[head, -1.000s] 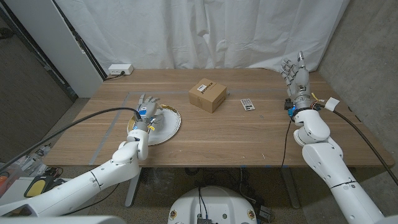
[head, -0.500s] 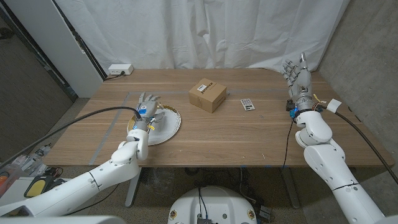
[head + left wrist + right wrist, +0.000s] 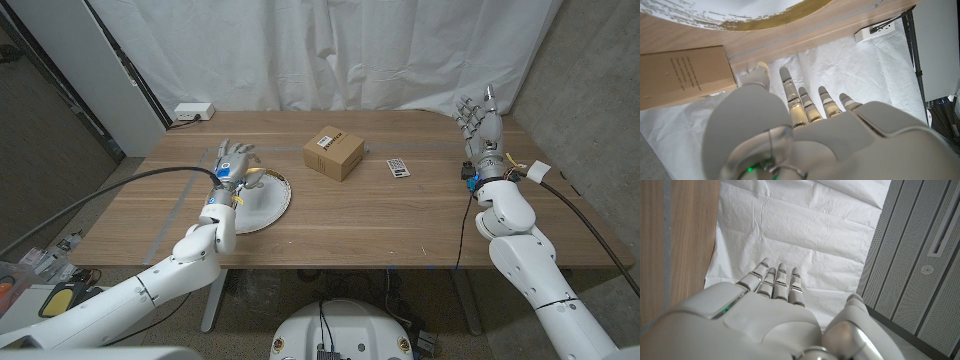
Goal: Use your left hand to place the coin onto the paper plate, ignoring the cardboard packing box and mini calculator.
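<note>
The white paper plate with a gold rim lies on the left part of the wooden table. My left hand hovers over the plate's left edge, fingers stretched out and apart, holding nothing. The coin is too small to make out on the plate or the table. The cardboard packing box stands mid-table, and it also appears in the left wrist view. The mini calculator lies to its right. My right hand is raised at the far right, fingers spread and empty.
A white power strip sits at the table's back left corner. Faint tape lines cross the left part of the table. A white curtain hangs behind the table.
My left hand has lifted and drawn a little further from me, off the plate's left side. The right hand has barely shifted. Box and calculator have not moved.
</note>
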